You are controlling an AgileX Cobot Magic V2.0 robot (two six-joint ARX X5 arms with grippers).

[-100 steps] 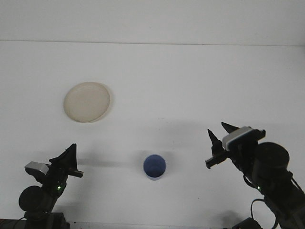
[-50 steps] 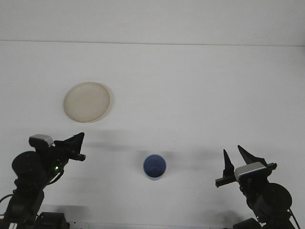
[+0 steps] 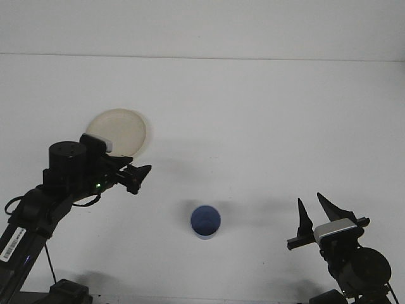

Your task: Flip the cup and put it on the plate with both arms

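While its two prongs stand spread apart and empty, the right gripper (image 3: 314, 212) hovers well above the table at the near edge, well right of the blue cup (image 3: 205, 221). That cup stands mouth-up on the white surface (image 3: 266, 120), nothing visible inside. Farther back, the left gripper (image 3: 142, 175) points right, passing beyond the cup, well apart from it; whether its jaws are parted cannot be told. Beyond it lies the cream plate (image 3: 123, 130), bare.

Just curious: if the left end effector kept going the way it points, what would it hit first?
Probably nothing: the left end effector points right, passing beyond the cup over bare table. Depth is unclear.
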